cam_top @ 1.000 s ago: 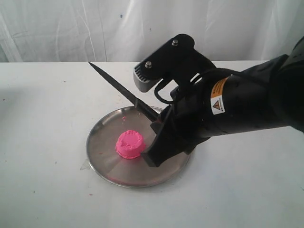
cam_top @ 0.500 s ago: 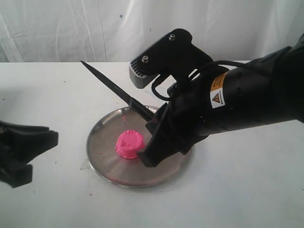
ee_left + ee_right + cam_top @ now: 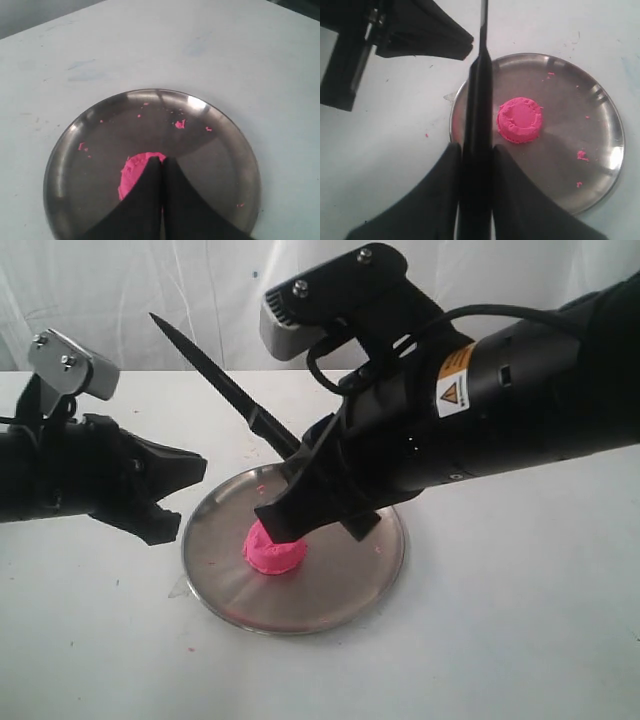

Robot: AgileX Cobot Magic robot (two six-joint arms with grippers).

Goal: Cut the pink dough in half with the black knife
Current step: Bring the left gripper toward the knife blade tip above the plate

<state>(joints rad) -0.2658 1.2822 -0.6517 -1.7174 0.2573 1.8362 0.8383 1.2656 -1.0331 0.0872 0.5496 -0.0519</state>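
Observation:
The pink dough (image 3: 520, 120) is one round puck on the steel plate (image 3: 605, 115). In the exterior view the pink dough (image 3: 270, 555) is partly hidden behind my right gripper (image 3: 300, 505). That right gripper (image 3: 476, 147) is shut on the handle of the black knife (image 3: 482, 75). The black knife (image 3: 220, 385) is held above the plate, its blade slanting up and to the back left. My left gripper (image 3: 195, 468) hovers at the plate's left rim. Seen from its own wrist, the left gripper (image 3: 161, 160) is shut and empty, its tips over the pink dough (image 3: 132, 172).
Tiny pink crumbs (image 3: 180, 123) are scattered on the steel plate (image 3: 65, 150), which rests on a white table (image 3: 520, 640). White cloth (image 3: 200, 290) hangs behind the table. The bulky right arm (image 3: 500, 410) looms over the plate's right side.
My left arm came in from the left and moved to the plate's left rim. The right gripper lifted the knife and shifted left, now in front of the dough.

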